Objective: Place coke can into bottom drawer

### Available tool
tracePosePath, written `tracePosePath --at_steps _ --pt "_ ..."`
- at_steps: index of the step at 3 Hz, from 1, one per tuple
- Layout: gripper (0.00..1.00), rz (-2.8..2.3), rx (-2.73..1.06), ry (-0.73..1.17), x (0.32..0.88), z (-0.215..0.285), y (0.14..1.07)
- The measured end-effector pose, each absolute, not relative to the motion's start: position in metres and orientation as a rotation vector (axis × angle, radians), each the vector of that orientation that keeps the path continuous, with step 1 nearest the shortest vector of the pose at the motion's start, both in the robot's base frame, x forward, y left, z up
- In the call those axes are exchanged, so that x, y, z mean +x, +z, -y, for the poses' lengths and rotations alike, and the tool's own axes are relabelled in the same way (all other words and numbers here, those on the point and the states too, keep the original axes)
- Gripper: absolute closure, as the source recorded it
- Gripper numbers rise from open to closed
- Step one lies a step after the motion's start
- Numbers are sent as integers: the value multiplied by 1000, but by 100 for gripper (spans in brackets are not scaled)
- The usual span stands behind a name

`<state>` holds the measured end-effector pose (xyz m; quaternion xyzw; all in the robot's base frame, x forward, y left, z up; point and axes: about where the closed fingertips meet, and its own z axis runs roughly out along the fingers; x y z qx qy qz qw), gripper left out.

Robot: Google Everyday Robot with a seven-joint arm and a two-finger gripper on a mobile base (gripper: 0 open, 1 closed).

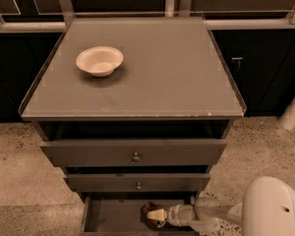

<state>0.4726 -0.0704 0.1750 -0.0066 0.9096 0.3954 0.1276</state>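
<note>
The bottom drawer (108, 215) is pulled out at the foot of the cabinet, a shallow dark tray. My gripper (155, 215) reaches into it from the right, low over the drawer floor. It is open at the coke can (148, 211), which shows as a small dark reddish shape at the gripper's tip, inside the drawer and right of its middle. The arm's white wrist (196, 214) lies over the drawer's right end and hides that part.
A white bowl (99, 60) sits on the cabinet top (162, 73) at the back left. Two wider drawers with round knobs (135, 157) are above the bottom one, slightly pulled out. The arm's white body (273, 208) fills the lower right. Speckled floor lies on both sides.
</note>
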Motion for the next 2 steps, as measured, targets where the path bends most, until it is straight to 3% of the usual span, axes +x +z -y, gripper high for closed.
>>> tracePosePath --at_steps 1,2 --pt "0 -2646 -19 1150 473 70 175" --pt "0 -2646 -19 1150 473 70 175"
